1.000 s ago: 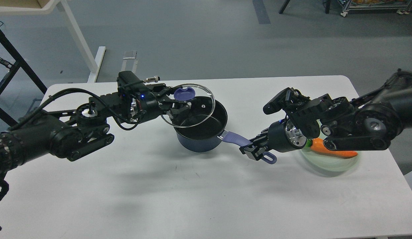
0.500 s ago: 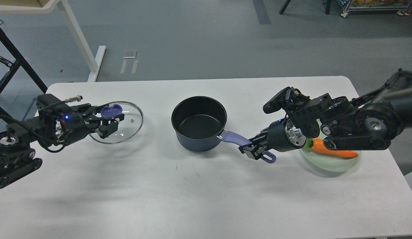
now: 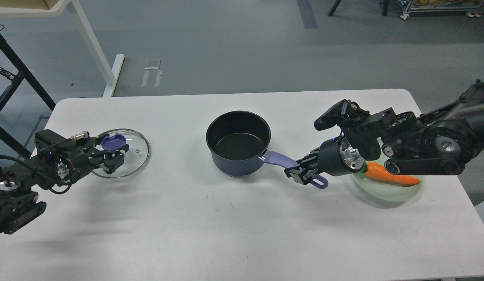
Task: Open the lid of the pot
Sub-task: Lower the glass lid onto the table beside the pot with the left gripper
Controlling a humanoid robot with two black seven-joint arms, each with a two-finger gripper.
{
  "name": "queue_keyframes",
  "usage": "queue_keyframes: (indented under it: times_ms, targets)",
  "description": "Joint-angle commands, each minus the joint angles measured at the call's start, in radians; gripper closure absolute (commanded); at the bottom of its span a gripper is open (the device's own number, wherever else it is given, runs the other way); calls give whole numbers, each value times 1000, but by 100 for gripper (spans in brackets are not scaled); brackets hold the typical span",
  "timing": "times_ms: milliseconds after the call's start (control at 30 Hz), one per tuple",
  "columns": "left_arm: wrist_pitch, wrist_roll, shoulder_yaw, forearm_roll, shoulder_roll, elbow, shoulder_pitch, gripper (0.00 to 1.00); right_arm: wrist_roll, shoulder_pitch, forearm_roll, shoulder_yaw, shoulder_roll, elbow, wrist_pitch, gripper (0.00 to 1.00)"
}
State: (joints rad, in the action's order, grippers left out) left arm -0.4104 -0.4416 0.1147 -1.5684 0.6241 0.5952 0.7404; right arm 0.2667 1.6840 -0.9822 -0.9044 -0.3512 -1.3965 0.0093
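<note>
The dark blue pot (image 3: 238, 162) stands open and empty at the table's middle. Its purple handle (image 3: 279, 159) points right. My right gripper (image 3: 304, 174) is shut on the handle's far end. The glass lid (image 3: 129, 158) with its purple knob (image 3: 113, 141) is far to the left of the pot, low over or on the table; I cannot tell which. My left gripper (image 3: 115, 156) is shut at the knob, its fingers just under the knob's cap.
A pale green plate (image 3: 388, 193) with a carrot (image 3: 390, 176) sits at the right, partly under my right arm. The white table (image 3: 234, 226) ends close behind the pot. Table legs and a black frame stand on the floor at back left.
My left gripper carried the lid off the pot, leftward and down to the table's left side. The pot shifted slightly right with my right gripper.
</note>
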Motion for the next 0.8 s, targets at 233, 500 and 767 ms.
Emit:
queue_keyframes:
  times_ms: [233,500,767]
  targets:
    - [-1,-2,-1,14,-4,-8,-1,18,0,-1,0,1,1,-1,0,78]
    - [10,-47,-1,126,0,-5,11,3,0,0,0,1,1,-3,0,77]
    - [7,-47,11,136,6,-5,-3,2,0,0,0,1,5,-1,0,77]
